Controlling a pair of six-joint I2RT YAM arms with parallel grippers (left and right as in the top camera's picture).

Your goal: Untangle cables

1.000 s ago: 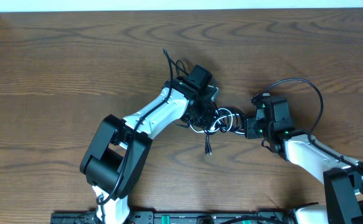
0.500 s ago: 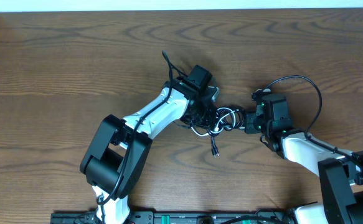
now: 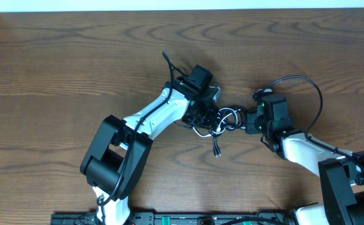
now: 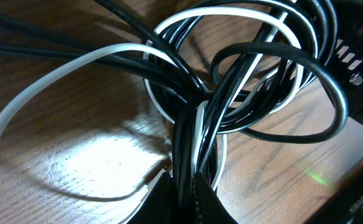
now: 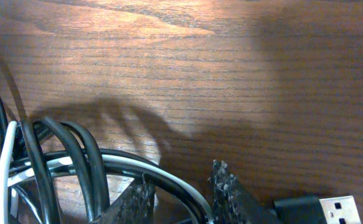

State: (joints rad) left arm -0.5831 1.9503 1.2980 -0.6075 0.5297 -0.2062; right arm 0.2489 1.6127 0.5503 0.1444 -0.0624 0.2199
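Pinching cables (image 4: 184,134), left gripper (image 4: 182,198), right gripper (image 5: 180,198) opposite

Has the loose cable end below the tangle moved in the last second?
Yes. The loose cable end has swung slightly to the right, away from the white left arm, which stayed put.

The left arm (image 3: 160,115) rises from its base at the near edge and bends at the elbow, its white forearm slanting toward the far right over the middle of the surface (image 3: 75,62). The left tool (image 4: 182,196) points down, its jaws pinched together on a bunch of cables (image 4: 231,81). The right arm (image 3: 303,150) comes in low from the near right corner and stretches leftward. The right tool (image 5: 181,196) faces the left tool from just beside it. Its two fingertips (image 5: 228,190) stand apart with a gap between them.
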